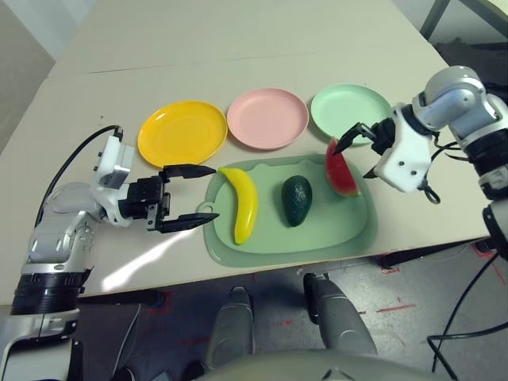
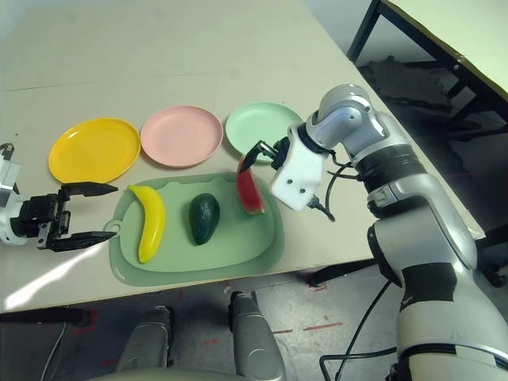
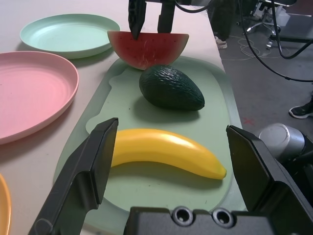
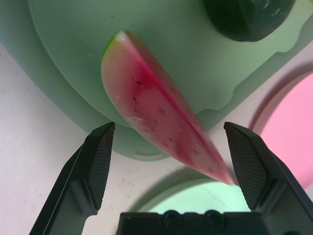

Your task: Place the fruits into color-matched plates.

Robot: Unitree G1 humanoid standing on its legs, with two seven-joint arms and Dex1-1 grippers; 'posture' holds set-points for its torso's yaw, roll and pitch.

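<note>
**A:** Both arms in play here. The right gripper hangs over the far end of the watermelon wedge, fingers spread wide either side of it, nothing pinched yet.

**B:** And that wedge stands on its rind at the right end of the pale green mat, its top end leaning out toward the mint green plate. It's thin and standing on edge, so if one finger arrives first I'd expect it to tip over flat.

**A:** Agreed. There's also a colour trap: the green plate is the closest one, while the pink plate sits in the middle of the row. Red flesh belongs on pink, I'd say.

**B:** Over on the other side, the left gripper is open too, jaws apart, sitting low just beside the mat's left edge and aimed at the banana.

**A:** The banana lies flat on the mat, and the yellow plate waits just beyond. The danger is that the lower finger catches the mat's rim and shoves the whole mat.

**B:** Which would jolt the avocado in the middle, and the wedge with it, just as the right arm closes
</note>
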